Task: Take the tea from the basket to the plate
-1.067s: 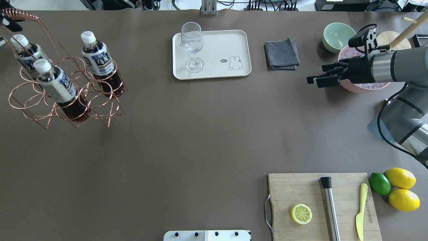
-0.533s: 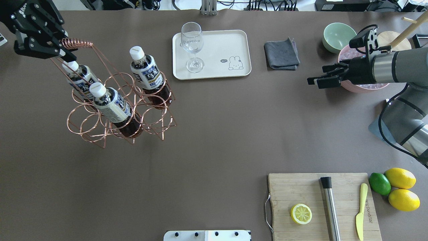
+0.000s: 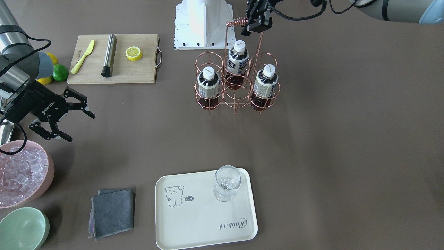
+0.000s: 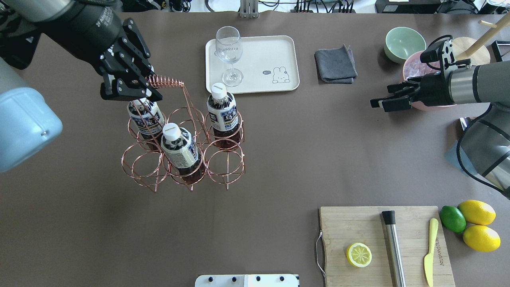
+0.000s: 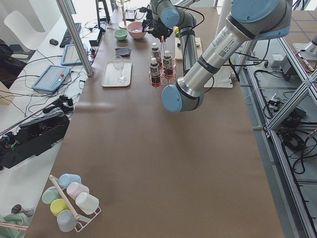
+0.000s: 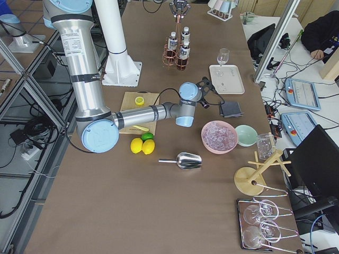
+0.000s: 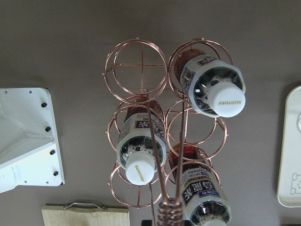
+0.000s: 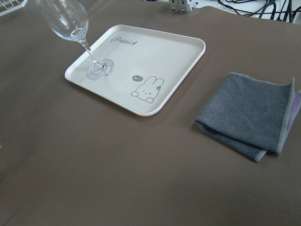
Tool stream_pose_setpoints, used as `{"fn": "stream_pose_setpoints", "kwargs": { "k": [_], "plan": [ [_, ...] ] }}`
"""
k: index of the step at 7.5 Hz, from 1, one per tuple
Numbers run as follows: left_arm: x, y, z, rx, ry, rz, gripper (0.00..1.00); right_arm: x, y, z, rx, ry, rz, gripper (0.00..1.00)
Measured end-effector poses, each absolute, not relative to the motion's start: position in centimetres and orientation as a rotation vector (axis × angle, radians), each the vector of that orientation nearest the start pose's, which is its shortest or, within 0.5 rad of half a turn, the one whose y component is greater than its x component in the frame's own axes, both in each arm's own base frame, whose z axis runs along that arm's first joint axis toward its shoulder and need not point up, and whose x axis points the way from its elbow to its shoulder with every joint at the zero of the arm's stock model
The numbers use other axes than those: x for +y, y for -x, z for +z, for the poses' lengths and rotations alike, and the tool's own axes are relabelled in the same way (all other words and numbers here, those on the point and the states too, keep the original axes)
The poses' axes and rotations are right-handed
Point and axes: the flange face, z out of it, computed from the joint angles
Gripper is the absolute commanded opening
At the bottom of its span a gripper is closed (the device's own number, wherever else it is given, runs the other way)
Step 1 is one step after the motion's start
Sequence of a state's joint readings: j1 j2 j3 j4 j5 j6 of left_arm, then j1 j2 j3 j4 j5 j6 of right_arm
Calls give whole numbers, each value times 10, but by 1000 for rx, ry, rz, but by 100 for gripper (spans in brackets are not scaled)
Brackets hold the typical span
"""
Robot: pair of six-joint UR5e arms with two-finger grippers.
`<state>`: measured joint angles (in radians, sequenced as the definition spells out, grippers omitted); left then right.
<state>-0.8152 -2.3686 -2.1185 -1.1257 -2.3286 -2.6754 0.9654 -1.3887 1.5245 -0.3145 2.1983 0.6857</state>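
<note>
Carried toward the plate (image 4: pixel 279 52), the basket (image 4: pixel 204 159) is held by the left gripper (image 4: pixel 144 84), clenched on its coiled handle. Tea (image 4: pixel 222 111) stands upright just below it, the plate just beyond. The right gripper (image 4: pixel 382 97), spread, is well apart.

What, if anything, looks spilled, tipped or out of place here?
Nothing stands out. The three tea bottles sit upright in the basket, which the left gripper holds by its coiled handle. The wine glass stands upright on the plate, and the right gripper hangs open and empty.
</note>
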Motion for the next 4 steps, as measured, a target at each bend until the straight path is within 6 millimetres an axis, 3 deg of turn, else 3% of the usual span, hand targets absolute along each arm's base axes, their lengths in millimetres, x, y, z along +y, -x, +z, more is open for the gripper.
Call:
{"fn": "stream_pose_setpoints", "kwargs": {
  "k": [1,2,4],
  "plan": [
    [-406,-331,44,816,870,-1372,0,-505,258,443,-1222,-757,-370,99],
    [-398,-348,44,822,857,-1375,0,-503,257,437,-1229,-767,-375,99],
    [-398,-362,43,816,851,-1391,0,-488,247,412,-1267,-799,-388,99]
  ]
}}
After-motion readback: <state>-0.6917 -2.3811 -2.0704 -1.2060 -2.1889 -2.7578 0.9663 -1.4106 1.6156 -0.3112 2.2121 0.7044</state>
